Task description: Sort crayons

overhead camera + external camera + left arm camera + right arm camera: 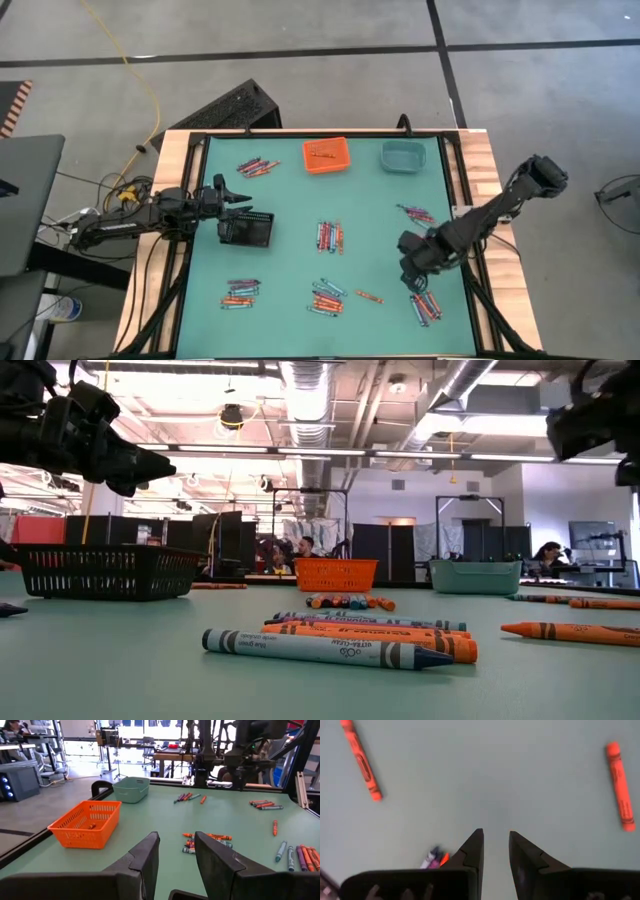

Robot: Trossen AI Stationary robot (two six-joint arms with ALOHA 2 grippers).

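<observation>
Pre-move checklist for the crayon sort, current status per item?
1. Left gripper empty, fingers apart, over the black bin: ok.
2. Right gripper empty, fingers apart, above bare mat: ok.
3. Orange bin and teal bin upright at the far edge: ok.
4. Crayons sorted: not ok, the middle cluster and others lie loose.
5. Crayon within right gripper's reach: ok, near-right pile is close.
6. Black bin contents: cannot tell.
</observation>
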